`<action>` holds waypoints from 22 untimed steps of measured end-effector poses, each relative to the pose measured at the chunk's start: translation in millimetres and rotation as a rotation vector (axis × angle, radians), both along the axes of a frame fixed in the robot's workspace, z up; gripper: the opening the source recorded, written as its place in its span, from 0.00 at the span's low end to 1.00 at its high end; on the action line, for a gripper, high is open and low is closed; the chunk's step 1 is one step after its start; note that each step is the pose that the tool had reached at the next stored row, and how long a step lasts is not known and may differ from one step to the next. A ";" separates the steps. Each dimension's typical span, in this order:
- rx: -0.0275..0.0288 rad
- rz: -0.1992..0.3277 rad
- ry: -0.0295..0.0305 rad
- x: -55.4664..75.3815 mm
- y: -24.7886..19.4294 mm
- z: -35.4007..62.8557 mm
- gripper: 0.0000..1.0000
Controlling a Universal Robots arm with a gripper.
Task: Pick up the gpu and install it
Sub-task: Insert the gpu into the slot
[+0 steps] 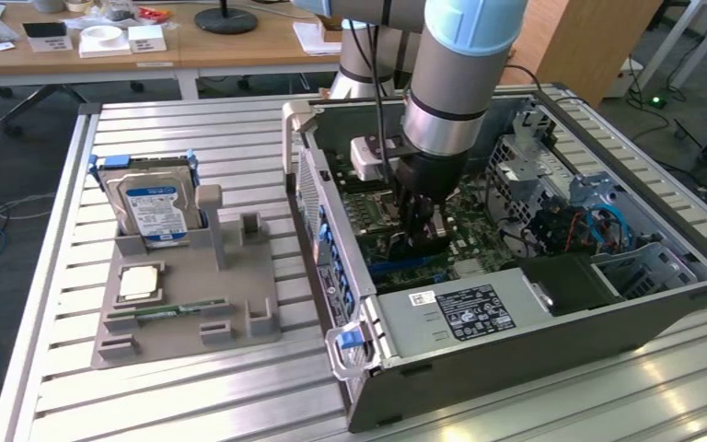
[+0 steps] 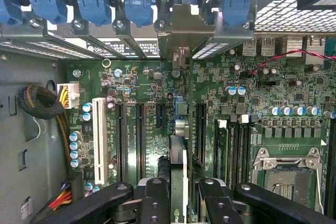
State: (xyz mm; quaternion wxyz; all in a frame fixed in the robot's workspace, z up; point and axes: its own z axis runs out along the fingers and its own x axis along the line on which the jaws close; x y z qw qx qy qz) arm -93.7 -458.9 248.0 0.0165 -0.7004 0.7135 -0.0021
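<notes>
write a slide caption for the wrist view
Gripper holding the gpu edge-on above the motherboard slots.

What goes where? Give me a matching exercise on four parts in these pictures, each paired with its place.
1 graphics card
2 hard drive
3 memory stick
4 power supply

A lying flat on the gray tray
B in a corner of the computer case, label up
C clamped on edge in the gripper
D standing upright on the tray

Pairs: 1-C, 2-D, 3-A, 4-B

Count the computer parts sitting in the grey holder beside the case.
3: a hard drive upright at the grey holder's far end, a square silver chip flat in the middle, a slim green memory stick just nearer the camera. None looks hidden.
</notes>
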 end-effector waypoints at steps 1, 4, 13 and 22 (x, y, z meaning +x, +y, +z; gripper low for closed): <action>-0.0002 0.000 0.0001 0.0 0.0 -0.4 0.26; -0.0006 0.000 0.0003 0.0 -0.1 -1.0 0.26; 0.0000 0.000 0.0001 -0.1 0.0 -2.8 0.26; -0.0003 0.000 0.0003 -0.2 -0.1 -4.4 0.26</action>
